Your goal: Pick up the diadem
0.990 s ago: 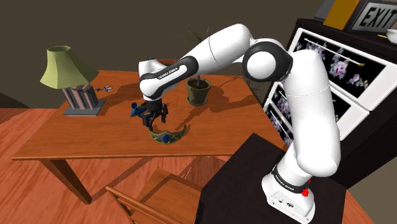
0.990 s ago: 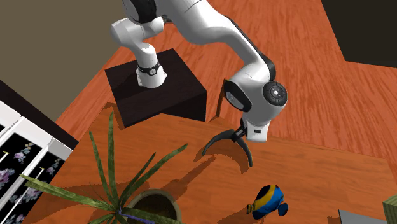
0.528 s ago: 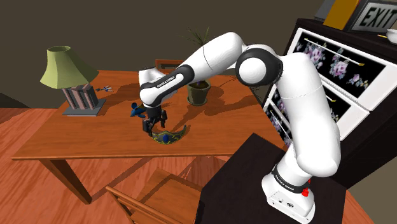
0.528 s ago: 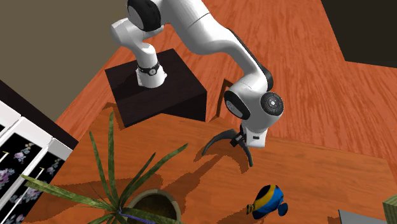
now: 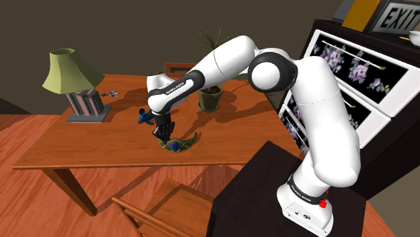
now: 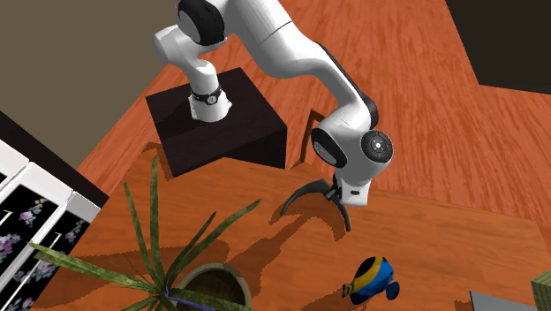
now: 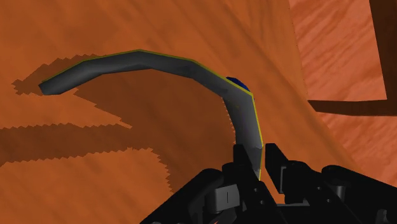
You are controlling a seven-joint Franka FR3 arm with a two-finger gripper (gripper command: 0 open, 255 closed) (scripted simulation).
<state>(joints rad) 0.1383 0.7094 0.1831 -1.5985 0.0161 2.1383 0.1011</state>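
The diadem (image 5: 180,143) is a dark curved band with a yellow edge and a blue gem, lying on the wooden table (image 5: 81,145) near its front edge. My gripper (image 5: 163,137) has come down on the end of the band nearer the shoulder view's left. In the wrist view the black fingers (image 7: 242,160) clasp the diadem (image 7: 159,63) band between them, so my gripper (image 7: 257,160) is shut on it. The second exterior view shows the diadem (image 6: 305,192) arching on the table under my gripper (image 6: 342,198).
A blue and yellow fish toy (image 5: 143,116) lies just behind the gripper. A green lamp (image 5: 71,77) stands at the table's left, a potted plant (image 5: 209,94) at the back. A wooden chair (image 5: 158,209) stands in front, a flower-panelled cabinet (image 5: 357,74) on the right.
The arm has lowered the gripper onto the diadem, and the fingers, open before, have shut on its band. The diadem has not moved.
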